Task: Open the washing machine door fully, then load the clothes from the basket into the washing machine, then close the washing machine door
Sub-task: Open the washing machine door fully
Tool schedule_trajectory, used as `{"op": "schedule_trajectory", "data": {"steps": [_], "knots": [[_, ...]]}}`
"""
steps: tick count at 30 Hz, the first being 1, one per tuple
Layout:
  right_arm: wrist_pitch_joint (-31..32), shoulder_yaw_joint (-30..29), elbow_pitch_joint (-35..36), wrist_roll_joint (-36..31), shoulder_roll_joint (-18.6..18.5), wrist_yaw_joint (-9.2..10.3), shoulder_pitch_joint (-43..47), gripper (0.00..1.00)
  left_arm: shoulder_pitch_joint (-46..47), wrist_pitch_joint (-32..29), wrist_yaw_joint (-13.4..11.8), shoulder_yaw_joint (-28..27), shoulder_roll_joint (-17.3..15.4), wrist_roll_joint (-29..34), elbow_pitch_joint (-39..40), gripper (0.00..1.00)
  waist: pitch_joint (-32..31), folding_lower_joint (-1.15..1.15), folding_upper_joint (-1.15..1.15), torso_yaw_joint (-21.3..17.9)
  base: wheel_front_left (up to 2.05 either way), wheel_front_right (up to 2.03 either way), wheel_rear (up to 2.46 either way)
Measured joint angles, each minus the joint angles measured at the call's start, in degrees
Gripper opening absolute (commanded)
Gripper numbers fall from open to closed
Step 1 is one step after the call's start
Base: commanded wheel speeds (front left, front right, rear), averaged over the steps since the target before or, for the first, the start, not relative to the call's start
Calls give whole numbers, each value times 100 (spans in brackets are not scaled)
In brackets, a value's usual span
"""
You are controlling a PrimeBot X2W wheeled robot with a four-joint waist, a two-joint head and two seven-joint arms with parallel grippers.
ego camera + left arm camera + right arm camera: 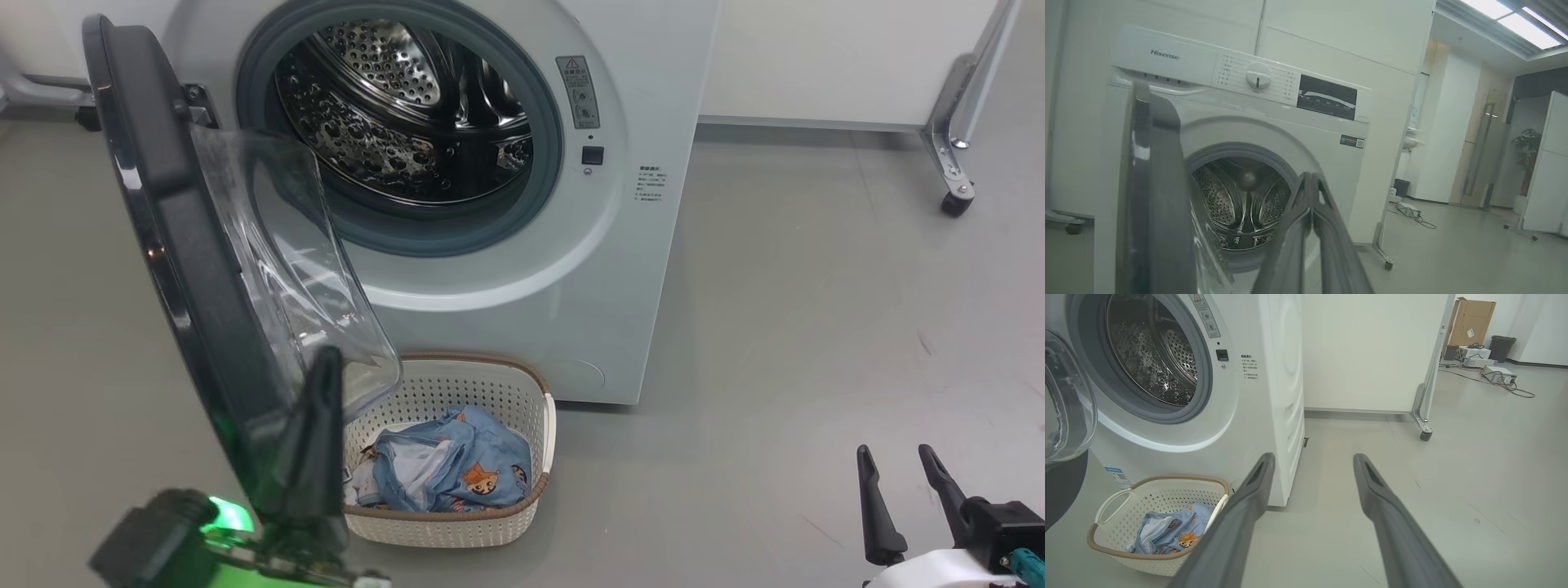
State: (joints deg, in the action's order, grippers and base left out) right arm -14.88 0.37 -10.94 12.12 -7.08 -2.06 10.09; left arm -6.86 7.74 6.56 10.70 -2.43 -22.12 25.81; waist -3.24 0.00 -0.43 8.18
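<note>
Nearest, at seven o'clock in the head view, the left tool [329,363] has its two dark fingers pressed together with nothing between them. They point up beside the lower inner edge of the door [163,204], and I cannot tell whether they touch it. In the left wrist view these fingers [1306,212] meet at their tips before the drum [1241,200], with the door's black rim [1155,183] at nine o'clock.

The door stands swung out from its hinge at ten o'clock, nearly edge-on, its clear dome facing three o'clock. The machine [637,245] fills twelve o'clock with its mouth uncovered.

The basket [457,392] sits on the floor [816,327] at six o'clock, just before the machine's lower front. The clothes [457,465] lie bundled inside it.

At five o'clock the right tool [895,453] has its fingers spread wide and holds nothing. It is over bare floor, well apart from the basket.
</note>
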Motion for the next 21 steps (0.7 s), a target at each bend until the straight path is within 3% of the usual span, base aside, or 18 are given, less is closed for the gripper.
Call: {"op": "schedule_trajectory", "data": {"steps": [3, 6, 8, 11, 21], "knots": [[0, -58, -2, -23, 10, -35, 2, 100, -221, -376, 1, 564, -19, -400, -257, 0, 21, 0, 0, 29, 0, 0, 0], [0, -59, -25, -76, 25, -55, -1, 100, -512, -676, 0, 771, -36, -387, -666, 0, 52, 0, 0, 56, 0, 0, 0], [0, -64, -35, -91, 43, -88, -1, 100, -657, -719, -56, 918, -52, -704, -856, 0, 67, 0, 0, 65, 0, 0, 0], [0, -87, -46, -118, 69, -93, -2, 100, -688, -715, -225, 950, -52, -883, -1063, 0, 94, 0, 0, 77, 0, 0, 0], [0, -85, -143, -211, 159, -202, -41, 100, -308, -554, -568, 719, -52, -647, -1555, 0, 157, 0, 0, 21, 0, 0, 0]]}}
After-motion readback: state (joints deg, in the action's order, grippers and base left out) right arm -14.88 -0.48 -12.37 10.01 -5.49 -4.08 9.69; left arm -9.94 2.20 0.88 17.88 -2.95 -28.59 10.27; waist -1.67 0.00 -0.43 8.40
